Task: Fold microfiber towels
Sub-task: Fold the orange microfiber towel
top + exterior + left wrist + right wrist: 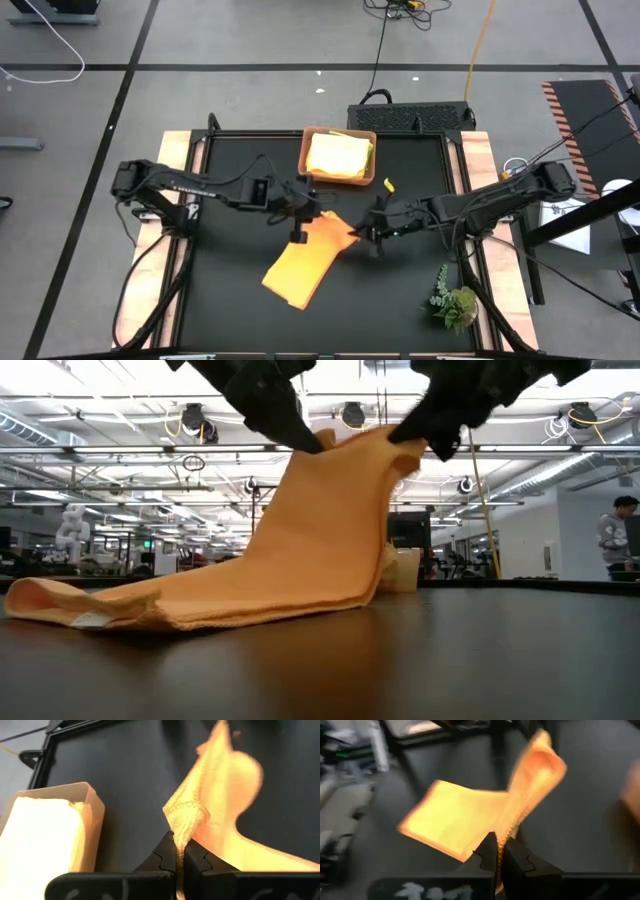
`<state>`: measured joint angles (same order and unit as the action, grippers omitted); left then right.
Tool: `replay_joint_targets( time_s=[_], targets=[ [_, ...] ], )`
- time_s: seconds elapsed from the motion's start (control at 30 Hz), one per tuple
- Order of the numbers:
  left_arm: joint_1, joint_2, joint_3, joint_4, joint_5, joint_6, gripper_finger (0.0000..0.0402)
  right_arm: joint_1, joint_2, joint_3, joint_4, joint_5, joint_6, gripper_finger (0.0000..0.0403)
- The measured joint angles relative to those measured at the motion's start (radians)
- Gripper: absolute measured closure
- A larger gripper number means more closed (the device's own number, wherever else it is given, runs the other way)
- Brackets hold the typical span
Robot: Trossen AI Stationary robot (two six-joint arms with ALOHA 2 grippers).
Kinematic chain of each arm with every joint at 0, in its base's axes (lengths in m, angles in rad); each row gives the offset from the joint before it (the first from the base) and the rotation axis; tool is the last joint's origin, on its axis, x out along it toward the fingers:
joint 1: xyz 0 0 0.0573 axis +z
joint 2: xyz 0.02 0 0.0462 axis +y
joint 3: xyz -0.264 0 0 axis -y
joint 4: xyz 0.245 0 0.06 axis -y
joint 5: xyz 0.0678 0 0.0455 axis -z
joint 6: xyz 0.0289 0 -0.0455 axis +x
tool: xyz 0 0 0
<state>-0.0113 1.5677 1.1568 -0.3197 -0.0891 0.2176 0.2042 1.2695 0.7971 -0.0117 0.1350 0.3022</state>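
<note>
An orange microfiber towel point(300, 265), folded over into a long strip, slants across the black table. Its far end point(355, 445) is raised between my two grippers and its near end point(60, 605) lies on the table. My left gripper point(300, 232) is shut on one raised corner. My right gripper point(368, 240) is shut on the other. Folded yellow towels point(338, 155) lie in the terracotta tray point(306, 150) at the table's far edge. My left gripper pinches the towel's raised left corner point(182, 827) between its two fingers, the cloth bunched into several layers. The fingers point(285, 420) come slanting down from the left. The towel slopes down from them, slack, to the table. My right gripper pinches the towel's raised right corner point(504, 837) between its two fingers, at the cloth's edge. The fingers point(440, 425) come slanting down from the right. The edge between the two grippers sags a little, and the towel's lower end rests on the table.
A small green plant sprig point(455, 302) lies near the table's right front corner. A small yellow tag sits on my right gripper. Bare black table surface point(230, 290) spreads left of the towel and near the front edge.
</note>
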Motion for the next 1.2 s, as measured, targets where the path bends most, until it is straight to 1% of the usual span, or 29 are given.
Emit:
replay_joint_targets(
  time_s=[0.1,0.27,0.37,0.57,0.63,0.73,0.9,1.03,1.2],
  targets=[
    [-0.014,-0.020,-0.001,-0.033,0.008,0.019,0.0398,0.011,0.037,-0.001,0.086,-0.063,-0.009,0.0403],
    [-0.076,-0.040,-0.002,-0.114,0.002,0.015,0.0398,0.033,0.129,-0.001,0.140,-0.083,0.001,0.0403],
    [-0.127,-0.046,-0.001,-0.139,-0.042,0.004,0.0399,0.039,0.184,-0.001,0.190,-0.094,0.008,0.0403],
    [-0.232,-0.045,-0.002,-0.192,-0.151,-0.043,0.0400,0.041,0.262,0.000,0.356,-0.215,0.008,0.0403],
    [-0.267,-0.046,-0.020,-0.187,-0.187,-0.057,0.0400,0.041,0.270,0.000,0.378,-0.238,0.008,0.0403],
    [-0.308,-0.059,-0.075,-0.159,-0.212,-0.084,0.0400,0.043,0.283,0.000,0.381,-0.238,0.008,0.0403],
    [-0.331,-0.123,-0.219,-0.037,-0.211,-0.139,0.0401,0.049,0.308,0.001,0.433,-0.225,0.006,0.0403],
    [-0.333,-0.210,-0.321,0.067,-0.195,-0.141,0.0401,0.051,0.369,0.010,0.502,-0.243,0.002,0.0403],
    [-0.350,-0.289,-0.405,0.102,-0.181,-0.137,0.0400,0.051,0.471,0.040,0.577,-0.282,0.020,0.0403]
  ],
)
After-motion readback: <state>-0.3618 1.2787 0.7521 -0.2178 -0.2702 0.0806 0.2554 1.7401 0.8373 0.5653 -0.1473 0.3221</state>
